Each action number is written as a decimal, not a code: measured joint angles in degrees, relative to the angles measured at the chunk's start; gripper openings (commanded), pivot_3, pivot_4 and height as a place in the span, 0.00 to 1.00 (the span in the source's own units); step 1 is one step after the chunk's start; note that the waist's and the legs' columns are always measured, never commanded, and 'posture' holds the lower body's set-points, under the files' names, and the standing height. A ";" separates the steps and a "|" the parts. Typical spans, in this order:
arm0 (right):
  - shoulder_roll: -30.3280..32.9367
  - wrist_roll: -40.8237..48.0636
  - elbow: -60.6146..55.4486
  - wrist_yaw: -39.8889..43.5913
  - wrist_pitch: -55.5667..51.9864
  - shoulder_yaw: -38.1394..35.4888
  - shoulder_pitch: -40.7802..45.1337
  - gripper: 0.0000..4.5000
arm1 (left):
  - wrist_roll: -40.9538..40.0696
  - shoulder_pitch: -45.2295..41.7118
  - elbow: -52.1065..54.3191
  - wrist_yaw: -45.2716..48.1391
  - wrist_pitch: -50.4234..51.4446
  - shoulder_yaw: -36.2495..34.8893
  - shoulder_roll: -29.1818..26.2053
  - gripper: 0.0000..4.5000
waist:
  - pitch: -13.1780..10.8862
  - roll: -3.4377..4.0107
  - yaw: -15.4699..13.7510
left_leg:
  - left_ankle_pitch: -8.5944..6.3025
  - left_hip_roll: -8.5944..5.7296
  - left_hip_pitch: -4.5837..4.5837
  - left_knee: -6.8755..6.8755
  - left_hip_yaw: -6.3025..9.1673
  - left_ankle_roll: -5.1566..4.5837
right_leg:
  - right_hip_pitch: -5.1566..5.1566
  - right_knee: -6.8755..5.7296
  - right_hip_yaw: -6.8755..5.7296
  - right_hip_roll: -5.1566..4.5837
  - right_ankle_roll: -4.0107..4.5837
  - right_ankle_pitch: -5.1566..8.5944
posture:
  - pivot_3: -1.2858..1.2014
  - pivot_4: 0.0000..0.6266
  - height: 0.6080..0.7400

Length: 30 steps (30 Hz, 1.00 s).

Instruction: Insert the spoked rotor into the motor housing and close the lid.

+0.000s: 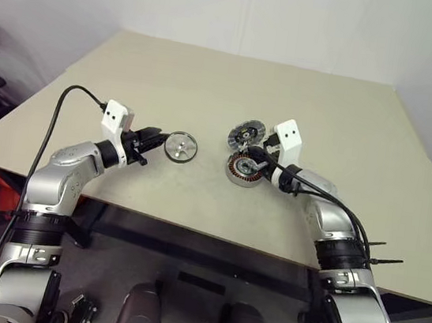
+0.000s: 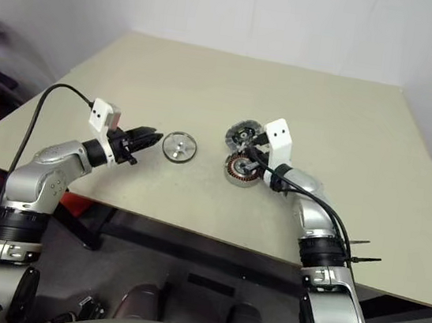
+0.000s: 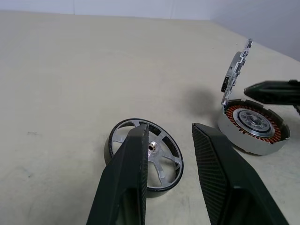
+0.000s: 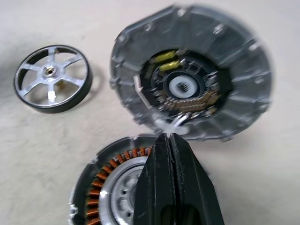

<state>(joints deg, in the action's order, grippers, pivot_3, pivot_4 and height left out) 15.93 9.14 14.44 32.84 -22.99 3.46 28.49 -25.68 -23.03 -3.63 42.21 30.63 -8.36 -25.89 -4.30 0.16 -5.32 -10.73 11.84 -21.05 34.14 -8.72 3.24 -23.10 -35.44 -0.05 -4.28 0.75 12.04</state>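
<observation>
The spoked rotor [image 1: 180, 147] lies flat on the table, a shiny silver disc with thin spokes. My left gripper [image 1: 154, 138] is level just left of it, open, its fingertips [image 3: 140, 133] at the rotor's near rim with nothing clamped. To the right sits the motor housing [image 1: 244, 170], a ring with copper windings [image 4: 101, 180]. The lid [image 4: 192, 89], ribbed grey with a yellow-and-black centre, stands tilted up on the housing's far edge, its inner face towards me. My right gripper [image 4: 168, 137] is shut, tips over the housing at the lid's lower edge; I cannot tell if they touch it.
The beige table [image 1: 210, 81] stretches wide behind the parts. Its front edge [image 1: 191, 226] runs close below both arms. A black cable [image 1: 63, 110] loops off the left wrist, and another trails from the right wrist [image 1: 331, 196].
</observation>
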 measured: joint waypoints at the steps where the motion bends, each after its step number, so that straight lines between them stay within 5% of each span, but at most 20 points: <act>1: -0.53 -0.15 0.33 -0.10 0.01 0.44 -0.81 0.00 | 0.00 0.00 0.00 -0.01 0.00 0.00 -0.03 0.35 | 0.00 0.00 0.00 | 0.00 0.00 -0.01 -0.01 0.00 0.00 | 0.00 0.01 0.00 0.00 0.00 0.00 | 0.52 0.00 1.00; 30: -0.99 -0.86 0.50 -1.94 -0.64 1.38 -1.91 0.00 | 0.01 -0.03 -0.08 -0.11 -0.07 -0.12 -0.46 0.35 | 0.05 -0.08 0.05 | 0.02 0.00 0.09 -0.01 0.00 0.03 | 0.05 -0.05 0.01 0.00 0.03 0.02 | 0.52 0.00 1.00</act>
<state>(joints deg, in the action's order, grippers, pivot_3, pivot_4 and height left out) 14.94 8.29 14.94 30.90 -23.64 4.84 26.58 -25.67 -23.06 -3.71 42.10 30.56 -8.48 -26.35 -4.25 0.08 -5.28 -10.71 11.83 -20.96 34.14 -8.72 3.27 -23.05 -35.49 -0.04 -4.28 0.78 12.06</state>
